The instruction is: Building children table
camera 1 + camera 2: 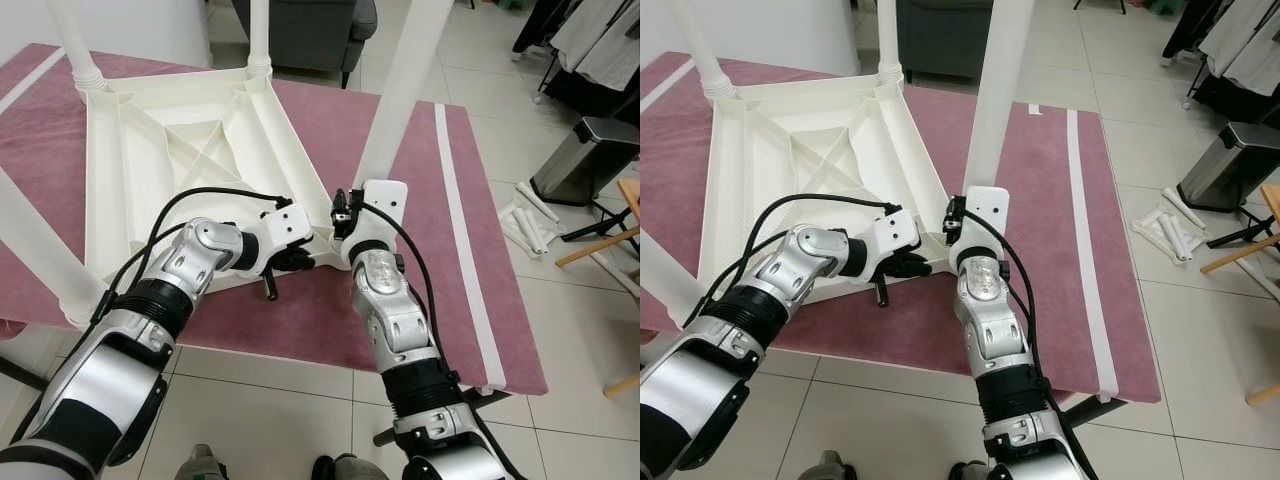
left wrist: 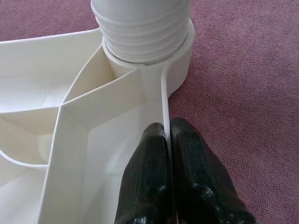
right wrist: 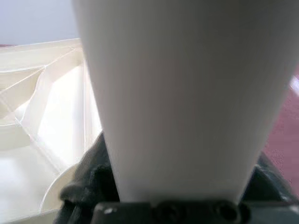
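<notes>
I get bright, even indoor light with soft shadows; my right wrist view is blurred by the close leg [image 3: 187, 93].

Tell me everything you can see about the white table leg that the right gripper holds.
The table leg is a smooth white tube, plastic by its look, widening upward. It stands nearly upright in the near corner socket of the upturned table top, threads showing at its base. The right gripper clasps it low down; the left gripper pinches the rim beside it.

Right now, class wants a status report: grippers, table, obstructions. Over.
Left gripper pinching tabletop rim beside corner socket. Right gripper clamped around leg at that corner. Upturned tabletop on maroon rug. No obstructions.
</notes>
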